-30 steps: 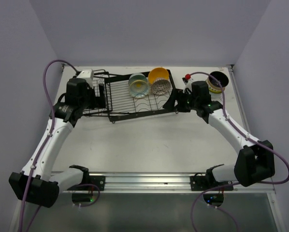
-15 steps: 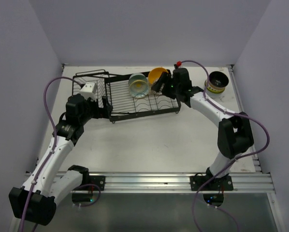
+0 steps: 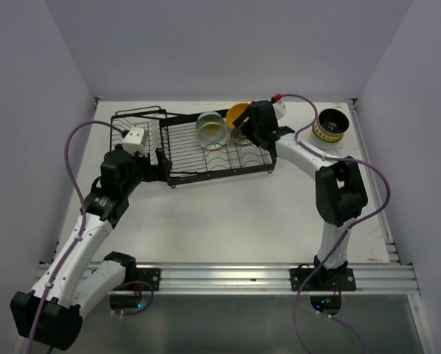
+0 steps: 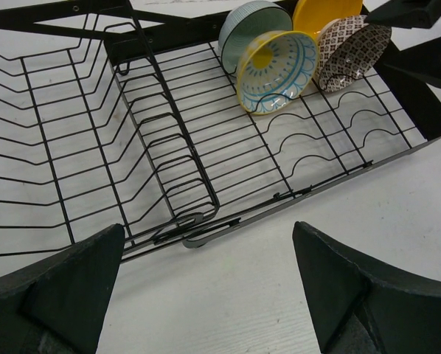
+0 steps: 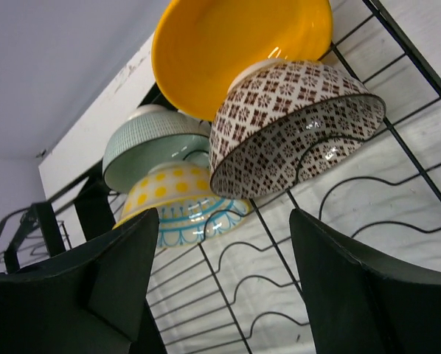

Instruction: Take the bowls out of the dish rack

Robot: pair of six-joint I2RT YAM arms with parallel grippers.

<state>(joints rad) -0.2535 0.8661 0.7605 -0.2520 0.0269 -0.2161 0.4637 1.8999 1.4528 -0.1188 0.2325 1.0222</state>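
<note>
Right gripper [image 5: 224, 284] is spread wide and empty. The brown-patterned bowl [image 5: 294, 125] sits straight ahead between its fingers, on edge in the dish rack [image 4: 164, 110], leaning on the orange bowl [image 5: 235, 44] (teal bowl [image 5: 150, 144] and yellow-blue bowl [image 5: 180, 206] are just beside). The right arm is nearer. Left gripper [image 4: 206, 295] is also wide and empty by the rack's basket end, well apart from the bowls. White table [image 3: 228, 214]; a stack of bowls [image 3: 330, 125] stands at far right.

The whole worktop [image 3: 228, 214] is viewed from above and behind the arms [image 3: 88, 221]. The dish rack [image 4: 178, 140] is seen low and near from its basket end by the left wrist camera, the bowls [image 5: 294, 125] very closely by the right. Both are shared by all views.
</note>
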